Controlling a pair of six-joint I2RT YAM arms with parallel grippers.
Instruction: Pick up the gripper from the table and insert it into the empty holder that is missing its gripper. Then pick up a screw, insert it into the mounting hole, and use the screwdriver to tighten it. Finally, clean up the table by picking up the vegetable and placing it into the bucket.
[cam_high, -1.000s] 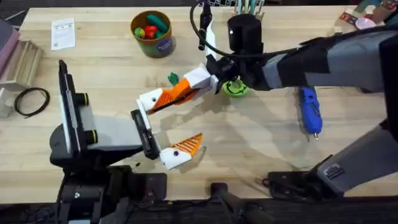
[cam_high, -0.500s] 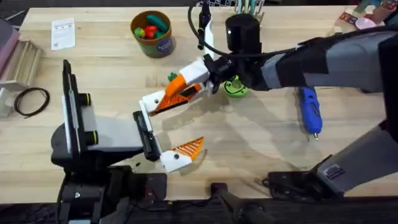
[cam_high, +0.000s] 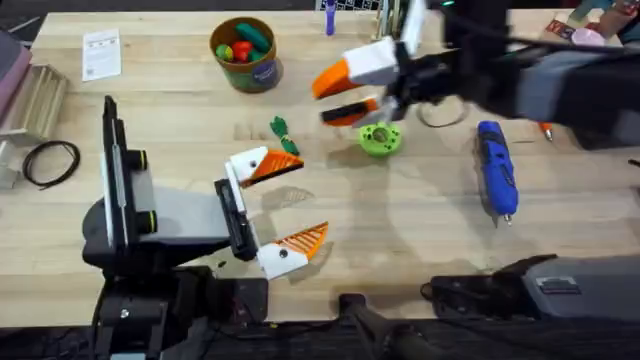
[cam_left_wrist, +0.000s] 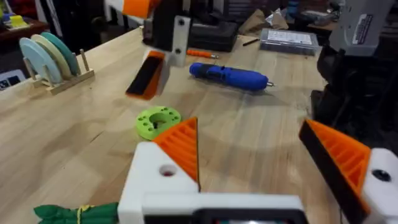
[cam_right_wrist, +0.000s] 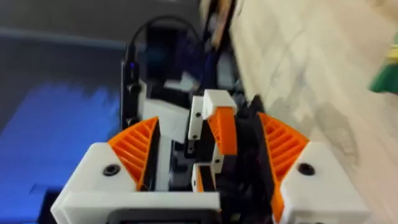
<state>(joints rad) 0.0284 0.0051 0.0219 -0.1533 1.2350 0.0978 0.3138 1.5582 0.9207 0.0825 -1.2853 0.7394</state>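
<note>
While the pale wooden table (cam_high: 150, 130) spreads across the whole scene, its boards show light grain and several scattered things. The room beyond its far edge is dark.

The right arm reaches from the right across the far middle, its gripper (cam_high: 347, 92) raised above the wood with both orange-padded fingers spread wide and nothing between them. The left arm sits low at the near left. Its gripper (cam_high: 275, 205) lies over the table's middle, wide open and empty, one white finger block with an orange pad (cam_high: 262, 165) on the far side and one (cam_high: 290, 246) on the near side.

A brown bucket (cam_high: 245, 53) holding colourful toy vegetables stands at the far left-centre. The blue screwdriver (cam_high: 496, 180) lies flat on the right. A lime-green disc (cam_high: 380, 139) rests near the middle, below the right gripper. The small dark green vegetable (cam_high: 283, 134) lies just left of that disc, touching neither gripper. A white card (cam_high: 101, 53) lies at the far left, and a coiled black cable (cam_high: 50, 162) lies at the left edge.

In the left wrist view, round discs in a wooden rack (cam_left_wrist: 48, 59) stand at the table's edge.
</note>
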